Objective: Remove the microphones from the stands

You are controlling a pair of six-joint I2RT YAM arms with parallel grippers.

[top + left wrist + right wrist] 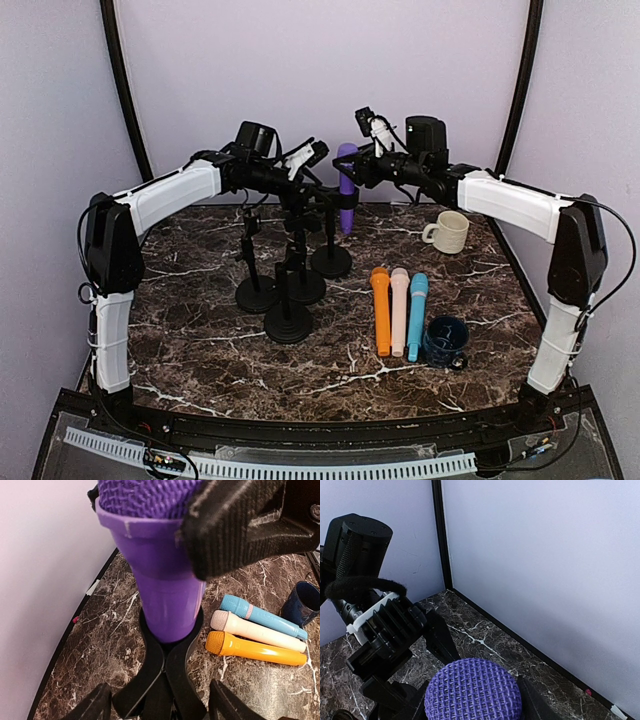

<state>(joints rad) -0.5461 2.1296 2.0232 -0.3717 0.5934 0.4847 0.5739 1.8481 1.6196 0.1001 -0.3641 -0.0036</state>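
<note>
Microphone sits in stand, left of mug.

Marble table: 4 black stand bases below & left of fingers; 3 mics, blue mug, cream mug to fingers' right.

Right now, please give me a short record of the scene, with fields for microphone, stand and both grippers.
purple microphone: upright, seated in the stand's clip
stand: black, holding the microphone from below
right gripper: shut on the microphone's mesh head
left gripper: open, straddling the stand's clip
spare microphones: orange, pale, blue, lying side by side
task state: microphone not yet removed
</note>
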